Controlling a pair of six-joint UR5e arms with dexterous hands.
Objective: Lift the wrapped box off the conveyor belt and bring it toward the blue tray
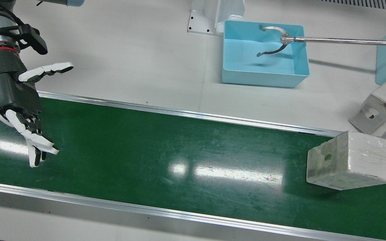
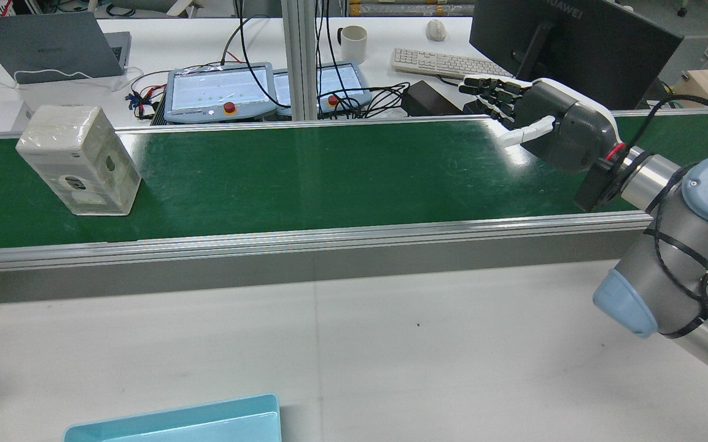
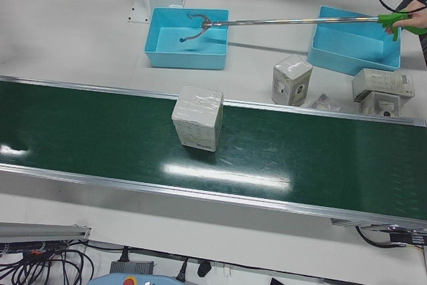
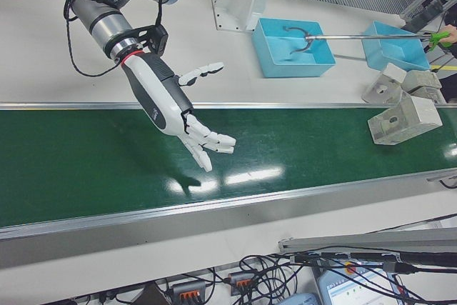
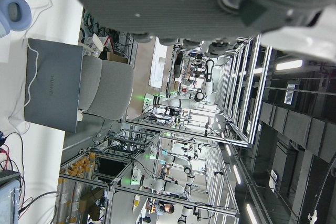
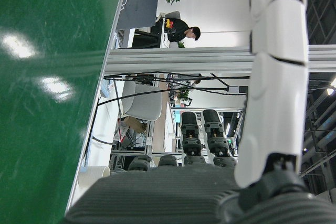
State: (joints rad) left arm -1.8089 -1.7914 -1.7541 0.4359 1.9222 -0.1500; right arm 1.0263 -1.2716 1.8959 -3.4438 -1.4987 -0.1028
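Near edge of conveyor belt [image 1: 179, 160]: green surface, glare patches mid-belt, metal rails on both long sides.

Right hand [image 1: 17, 93] hovers over one end of the belt, palm turned sideways, fingers [image 1: 39, 147] spread and extended, thumb held apart. It holds nothing; released. Rear view shows the same hand [image 2: 544, 123] above the belt's right end, fingers pointing toward the far rail.

Wrapped box [image 1: 352, 160] stands on the belt at the opposite end, well apart from the right hand. Whitish, film-wrapped, a round hole in one face. In the left-front view the box [image 3: 197, 117] sits upright close to the belt's rail on the tabletop side.

Left hand: only a dark ribbed part [image 5: 173, 1] fills the top of its own camera's view; fingers not visible, so cannot tell whether it is spread or clenched.

Beyond the belt, on the white tabletop [image 1: 129, 50]: blue tray [image 1: 264, 55]. A metal reacher tool [image 1: 330, 40] on a long rod reaches over it, its claw inside the tray. Further along, more wrapped boxes [image 3: 291, 79] and a second blue tray [image 3: 353, 48].
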